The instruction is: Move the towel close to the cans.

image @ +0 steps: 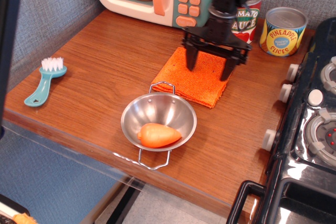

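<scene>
We see a bright orange towel (195,81) on brown wood-grain counter (100,87), a red-and-white tomato sauce can (247,22), a yellow-and-blue pineapple can (283,31), a black gripper (209,65), a silver bowl (159,118) holding an orange carrot (159,135), and a teal brush (44,82).

Black arm reaching straight down, hand (210,64) pointing downward, fingers spread wide

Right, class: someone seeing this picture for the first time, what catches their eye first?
Probably the black gripper, standing spread over the bright orange towel mid-table, just in front of the two cans at the back. Next, the steel bowl near the front edge with a carrot lying in it.
</scene>
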Tool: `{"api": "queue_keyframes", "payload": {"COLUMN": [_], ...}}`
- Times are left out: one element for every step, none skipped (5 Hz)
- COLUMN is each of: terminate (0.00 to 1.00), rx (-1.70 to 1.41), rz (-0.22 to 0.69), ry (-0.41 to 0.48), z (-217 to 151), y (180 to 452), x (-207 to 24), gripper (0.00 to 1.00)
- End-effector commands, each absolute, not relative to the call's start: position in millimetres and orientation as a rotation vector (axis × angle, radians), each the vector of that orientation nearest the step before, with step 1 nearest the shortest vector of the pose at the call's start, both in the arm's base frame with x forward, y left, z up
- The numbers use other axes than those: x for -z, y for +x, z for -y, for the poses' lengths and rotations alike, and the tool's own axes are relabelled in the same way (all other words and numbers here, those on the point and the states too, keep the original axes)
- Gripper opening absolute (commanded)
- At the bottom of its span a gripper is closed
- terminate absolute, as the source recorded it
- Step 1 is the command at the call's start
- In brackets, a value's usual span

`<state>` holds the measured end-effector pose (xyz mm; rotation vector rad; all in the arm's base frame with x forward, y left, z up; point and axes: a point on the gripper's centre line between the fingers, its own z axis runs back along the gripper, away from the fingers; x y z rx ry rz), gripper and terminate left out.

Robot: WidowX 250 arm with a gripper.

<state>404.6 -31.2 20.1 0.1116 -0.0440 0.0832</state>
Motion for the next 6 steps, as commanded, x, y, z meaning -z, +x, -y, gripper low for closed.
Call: {"api": "queue_keyframes", "payload": {"terminate": [0.0, 0.0, 0.0, 0.0, 0.0, 0.0], "rx": [-0.105, -0.095, -0.057, -0.025, 0.002, 0.022], "rz": [0.214, 0.277, 0.291, 0.257, 0.223, 0.191], "ry": [0.063, 0.027, -0.015, -0.02, -0.007, 0.055], "z": [25.7, 23.0, 18.2, 14.1, 8.3, -4.2], "y": [407.5, 399.6, 386.1, 375.2, 365.9, 354.3], "x": [-93.6, -131.2, -157.2, -156.3, -150.8, -141.0], "gripper": [1.0, 1.0, 1.0, 1.0, 1.0, 1.0]}}
